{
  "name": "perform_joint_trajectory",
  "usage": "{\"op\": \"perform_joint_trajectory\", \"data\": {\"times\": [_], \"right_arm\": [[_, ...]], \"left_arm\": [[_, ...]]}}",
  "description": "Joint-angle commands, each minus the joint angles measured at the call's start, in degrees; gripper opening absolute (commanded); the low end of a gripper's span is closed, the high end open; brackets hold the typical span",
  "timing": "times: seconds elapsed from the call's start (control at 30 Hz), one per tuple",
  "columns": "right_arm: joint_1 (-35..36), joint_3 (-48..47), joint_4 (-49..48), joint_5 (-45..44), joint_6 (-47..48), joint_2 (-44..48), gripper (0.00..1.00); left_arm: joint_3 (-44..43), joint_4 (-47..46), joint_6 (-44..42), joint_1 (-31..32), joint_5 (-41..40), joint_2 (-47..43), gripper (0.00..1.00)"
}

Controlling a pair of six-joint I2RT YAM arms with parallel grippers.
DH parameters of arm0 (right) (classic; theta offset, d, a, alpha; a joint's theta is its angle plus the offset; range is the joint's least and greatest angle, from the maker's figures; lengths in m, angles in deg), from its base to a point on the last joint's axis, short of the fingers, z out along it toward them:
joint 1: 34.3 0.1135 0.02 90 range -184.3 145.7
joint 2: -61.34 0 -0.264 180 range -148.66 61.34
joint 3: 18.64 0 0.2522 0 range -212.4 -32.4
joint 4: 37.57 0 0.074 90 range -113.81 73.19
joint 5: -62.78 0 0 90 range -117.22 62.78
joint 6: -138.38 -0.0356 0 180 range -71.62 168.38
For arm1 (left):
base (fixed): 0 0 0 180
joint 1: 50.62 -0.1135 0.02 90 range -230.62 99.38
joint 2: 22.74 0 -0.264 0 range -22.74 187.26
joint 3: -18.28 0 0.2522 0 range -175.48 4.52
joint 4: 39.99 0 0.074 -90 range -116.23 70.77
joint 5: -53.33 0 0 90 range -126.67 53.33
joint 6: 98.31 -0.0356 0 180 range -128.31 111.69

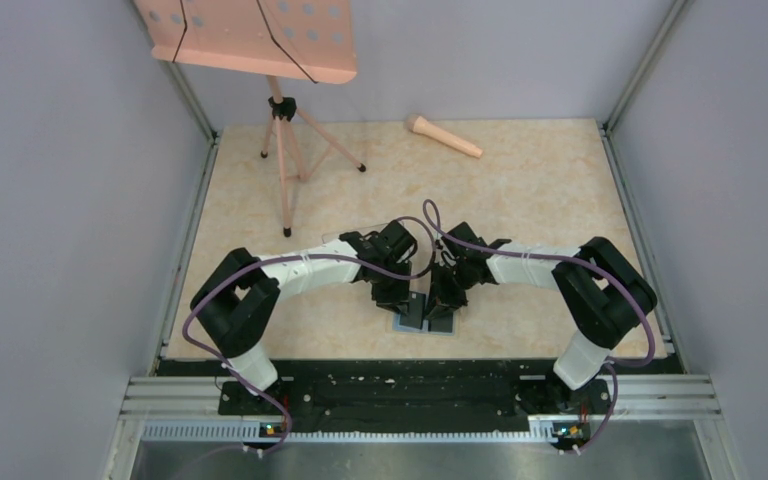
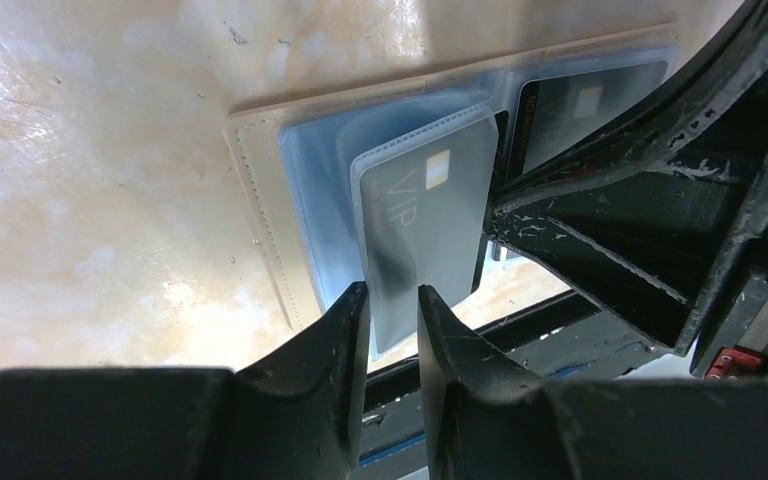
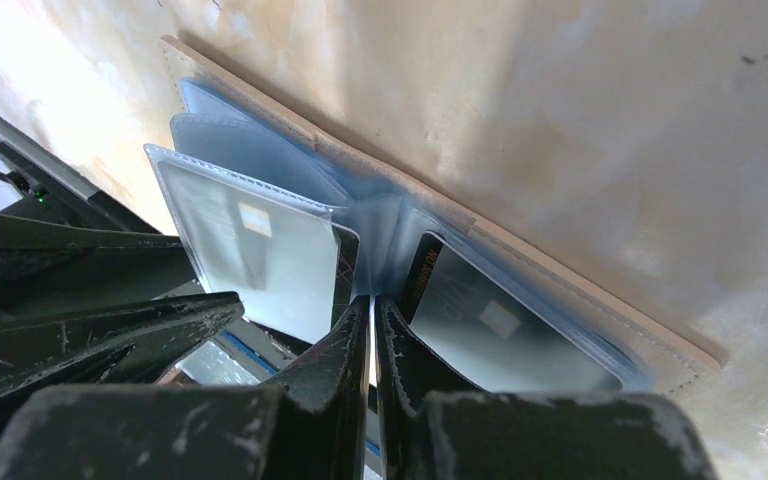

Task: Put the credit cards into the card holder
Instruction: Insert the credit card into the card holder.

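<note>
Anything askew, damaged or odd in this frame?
Nothing damaged or spilled. One clear sleeve holding the VIP card is fanned up off the open card holder, its edge between the fingers of the left gripper.

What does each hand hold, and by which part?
Left hand: fingers around an edge of the clear sleeve holding the grey card, grip unsure. Right hand: shut at the card holder's fold; whether it pinches anything cannot be told.
</note>
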Motion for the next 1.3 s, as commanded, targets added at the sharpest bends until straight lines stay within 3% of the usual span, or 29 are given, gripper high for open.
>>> {"op": "perform_joint_trajectory", "data": {"times": [0.0,0.43,1.0,1.27], "right_arm": [[0.7,0.2,0.1,-0.1,0.9,-0.6,0.06],[0.7,-1.0,1.5,-0.6,1.2,0.2,0.06],[0.7,-2.2,3.6,-1.3,1.2,2.4,0.07],[0.7,-2.6,3.9,-1.5,1.2,2.6,0.07]], "left_arm": [[-2.5,0.4,-1.0,0.8,-0.6,-2.5,0.29],[-5.4,1.9,-2.2,3.4,-2.4,-3.7,0.24],[-7.1,3.4,-2.5,3.9,-3.2,-1.7,0.24],[-7.2,5.4,-2.8,4.0,-4.6,0.6,0.17]]}}
